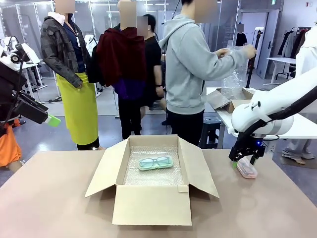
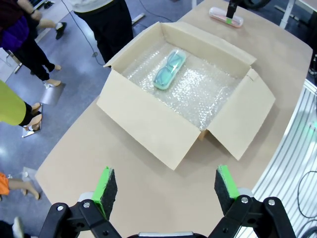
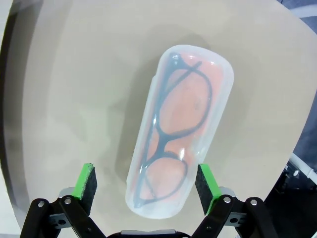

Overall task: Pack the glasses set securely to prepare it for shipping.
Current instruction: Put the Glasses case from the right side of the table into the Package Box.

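The mint-green glasses case (image 1: 156, 162) lies on the bubble wrap inside the open cardboard box (image 1: 148, 203); the left wrist view looks down on that case (image 2: 170, 69) from high up. The pale pink case (image 1: 246, 170) rests on the table to the right of the box. My right gripper (image 1: 241, 162) hovers just above it, open. In the right wrist view the pink case (image 3: 181, 129) shows dark spectacle frames, and its near end lies between the green pads (image 3: 85, 181), untouched. My left gripper (image 1: 52, 120) hangs open, raised at the far left.
The box flaps (image 1: 101, 173) spread out to both sides and the front. Across the table, a person in a grey hoodie (image 1: 190, 64) handles bubble wrap (image 1: 233, 74). Another open box (image 1: 230, 99) sits on a white table behind. Bare tabletop (image 1: 49, 198) lies left of the box.
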You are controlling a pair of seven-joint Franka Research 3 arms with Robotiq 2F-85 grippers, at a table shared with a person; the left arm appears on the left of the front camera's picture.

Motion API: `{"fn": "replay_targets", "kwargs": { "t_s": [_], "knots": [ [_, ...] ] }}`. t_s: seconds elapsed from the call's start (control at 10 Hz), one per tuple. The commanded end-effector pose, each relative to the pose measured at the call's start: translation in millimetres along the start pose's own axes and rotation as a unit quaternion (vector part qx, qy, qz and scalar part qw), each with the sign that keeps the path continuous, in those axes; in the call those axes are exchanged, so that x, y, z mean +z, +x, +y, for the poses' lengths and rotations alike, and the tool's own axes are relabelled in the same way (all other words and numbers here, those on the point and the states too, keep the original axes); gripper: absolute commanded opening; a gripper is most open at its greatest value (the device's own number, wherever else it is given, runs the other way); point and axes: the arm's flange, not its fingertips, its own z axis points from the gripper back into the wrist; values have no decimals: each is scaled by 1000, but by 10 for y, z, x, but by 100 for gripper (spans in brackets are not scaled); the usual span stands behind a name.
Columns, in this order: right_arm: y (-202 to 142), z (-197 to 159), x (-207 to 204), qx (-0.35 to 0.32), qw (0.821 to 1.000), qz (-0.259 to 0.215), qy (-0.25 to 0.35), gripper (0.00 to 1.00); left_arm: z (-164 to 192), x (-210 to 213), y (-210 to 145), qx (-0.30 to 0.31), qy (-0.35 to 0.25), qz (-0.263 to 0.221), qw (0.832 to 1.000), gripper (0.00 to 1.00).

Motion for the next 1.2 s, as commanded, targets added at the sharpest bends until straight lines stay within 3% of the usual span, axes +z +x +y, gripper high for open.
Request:
{"fn": "replay_targets", "kwargs": {
  "t_s": [0.0, 0.5, 0.7, 1.1],
  "knots": [
    [80, 1, -50, -20, 1000, -8, -18, 100, -4, 7, -8, 0, -1, -2, 1000, 100],
    [161, -33, -319, -40, 999, -7, -21, 100, -4, 7, -8, 0, -1, -2, 1000, 100],
    [173, 24, -239, -39, 999, -4, -21, 93, -4, 7, -8, 0, -1, -2, 1000, 100],
    [176, 31, -233, -44, 999, -6, -15, 53, -4, 7, -8, 0, -1, -2, 1000, 100]
  ]
}}
